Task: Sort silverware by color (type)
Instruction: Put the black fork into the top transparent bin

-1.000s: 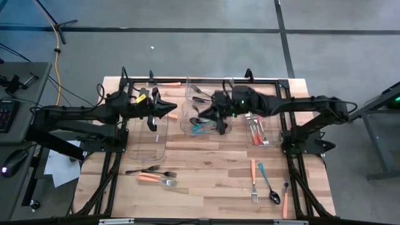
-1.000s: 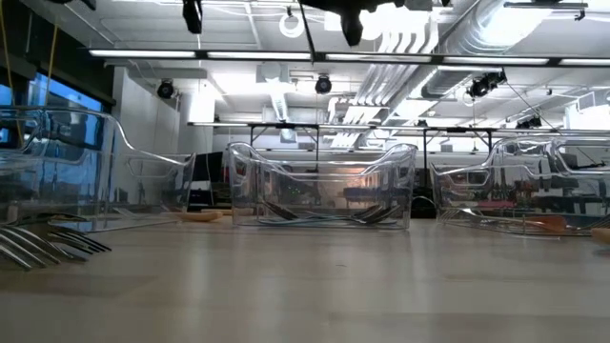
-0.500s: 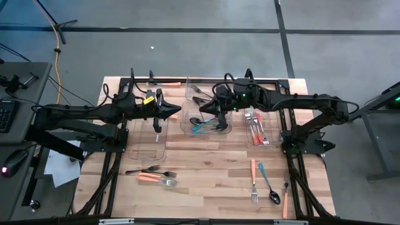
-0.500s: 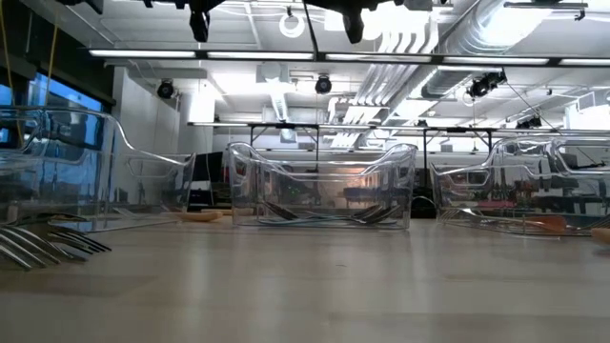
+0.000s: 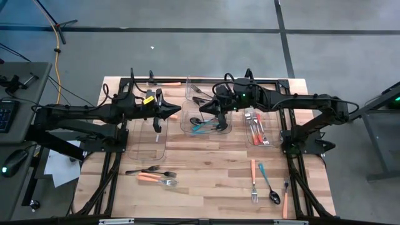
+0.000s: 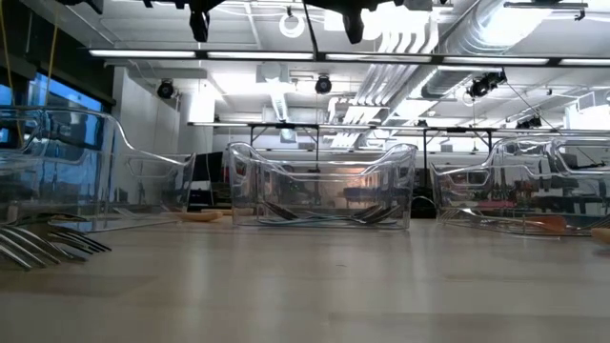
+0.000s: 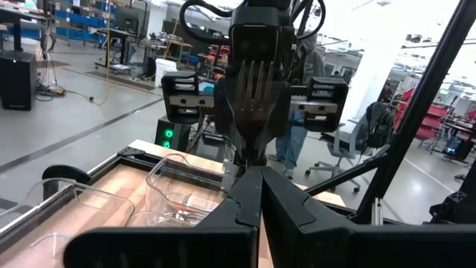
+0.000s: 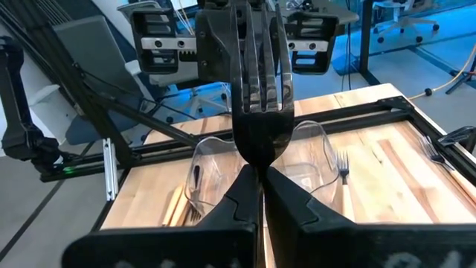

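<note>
We see the left gripper (image 5: 167,111) raised over the back of the wooden table (image 5: 206,162), above the far end of the left clear plastic bin (image 5: 150,134). Its fingers are pressed together on nothing; the black fork (image 7: 253,104) whose tines stand up past the fingertips in the left wrist view is held by the right gripper.

Near the table's front edge on that side lies a small cluster of silverware (image 5: 153,175): a black piece and two orange-handled forks. At the back edge, an orange-handled piece (image 5: 167,83) lies alone.

In the middle, the right gripper (image 5: 201,114) hangs over the centre clear bin (image 5: 206,122), which holds teal-handled and black pieces (image 5: 203,125). Its fingers are also closed, pinching that black fork (image 8: 256,82) by the neck, tines upward in the right wrist view. The two grippers face each other, just apart.

Further right, the right clear bin (image 5: 256,131) holds several orange-handled pieces (image 5: 255,130). Near the front right corner lie more loose utensils (image 5: 269,184): an orange-handled fork, a teal-handled spoon and another orange-handled piece.
</note>
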Controlling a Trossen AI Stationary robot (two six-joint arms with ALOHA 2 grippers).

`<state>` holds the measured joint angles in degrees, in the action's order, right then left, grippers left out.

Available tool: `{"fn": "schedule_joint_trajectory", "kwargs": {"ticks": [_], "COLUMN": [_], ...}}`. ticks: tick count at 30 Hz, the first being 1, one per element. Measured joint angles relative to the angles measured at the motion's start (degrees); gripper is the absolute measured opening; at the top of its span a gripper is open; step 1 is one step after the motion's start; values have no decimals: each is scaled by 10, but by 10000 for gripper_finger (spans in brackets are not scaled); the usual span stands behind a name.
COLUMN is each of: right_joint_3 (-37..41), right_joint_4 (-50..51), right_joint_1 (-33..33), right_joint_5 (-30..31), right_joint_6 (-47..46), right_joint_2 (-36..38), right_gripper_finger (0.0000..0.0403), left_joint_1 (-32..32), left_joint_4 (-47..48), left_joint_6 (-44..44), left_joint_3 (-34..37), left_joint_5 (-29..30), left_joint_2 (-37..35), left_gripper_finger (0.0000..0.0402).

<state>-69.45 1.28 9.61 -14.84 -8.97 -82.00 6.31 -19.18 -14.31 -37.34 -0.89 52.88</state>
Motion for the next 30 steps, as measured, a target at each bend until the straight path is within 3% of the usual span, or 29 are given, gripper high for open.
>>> {"fn": "schedule_joint_trajectory", "kwargs": {"ticks": [6,9,15,20,30], "right_joint_3": [-27,-82,-244,-340,-384], "right_joint_4": [1,64,281,394,459], "right_joint_1": [26,60,135,183,223], "right_joint_5": [35,55,119,174,163], "right_joint_6": [3,36,138,199,214], "right_joint_2": [-10,-38,-161,-281,-434], "right_gripper_finger": [0,0,0,0,0], "left_joint_1": [0,0,0,0,0], "left_joint_4": [0,1,1,1,1], "left_joint_6": [0,0,0,0,11], "left_joint_3": [0,0,0,0,0], "left_joint_5": [0,0,0,1,18], "left_joint_2": [0,0,0,0,0], "left_gripper_finger": [0,0,0,0,0]}}
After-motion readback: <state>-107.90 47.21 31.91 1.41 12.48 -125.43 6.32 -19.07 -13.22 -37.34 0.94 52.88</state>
